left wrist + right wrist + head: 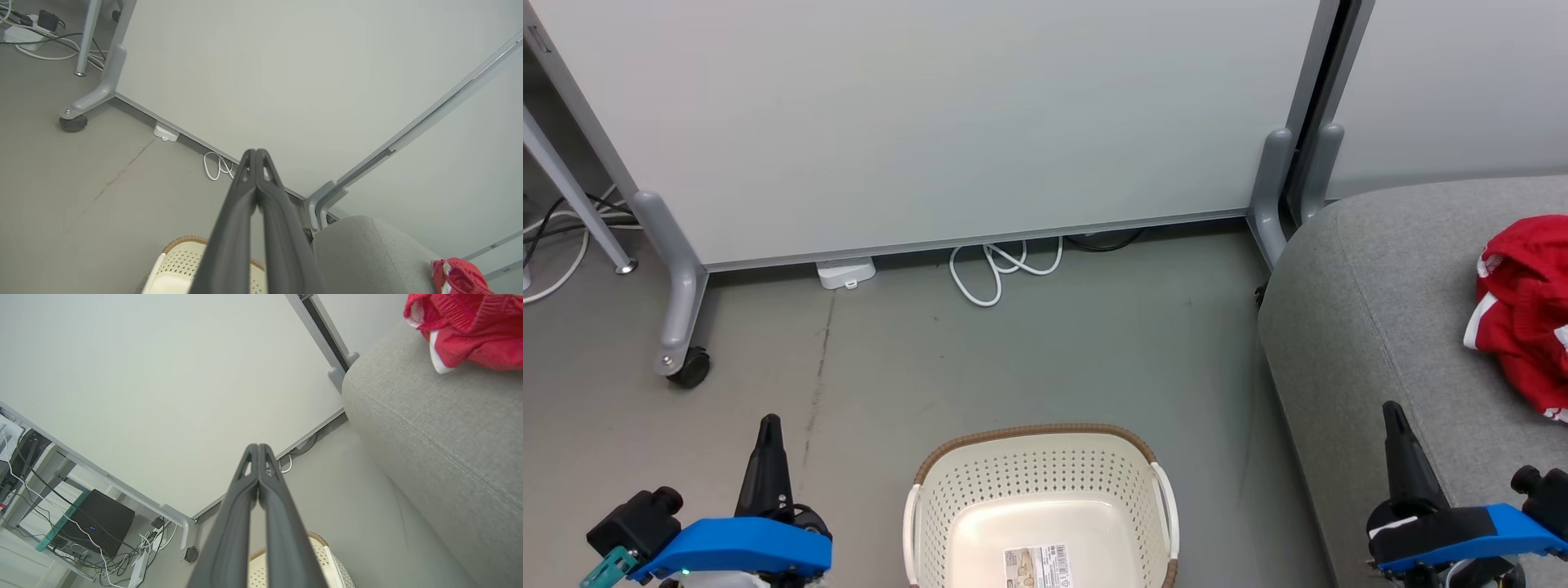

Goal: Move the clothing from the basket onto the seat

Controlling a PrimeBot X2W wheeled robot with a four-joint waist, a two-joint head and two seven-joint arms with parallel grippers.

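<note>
While red clothing (1523,314) is lying bunched on grey seat (1380,310), basket (1037,469) is sitting on floor (1013,359); left end effector (769,423) and right end effector (1391,411) hovering clenched, empty.

Basket (1029,469): cream plastic, perforated walls, smooth, slight sheen; rim brown, woven look. Sticker (1037,567) in base: paper, matt. Seat (1372,327): grey woven cloth, matt, coarse, stitched seam. Clothing (1527,318): soft red cloth, white trim, crumpled. Floor (1013,359): grey, matt, scuffed. Partition panel (931,122): pale, smooth, matt; legs grey, metal-like. Left gripper (256,153): fingers dark, matt.
</note>
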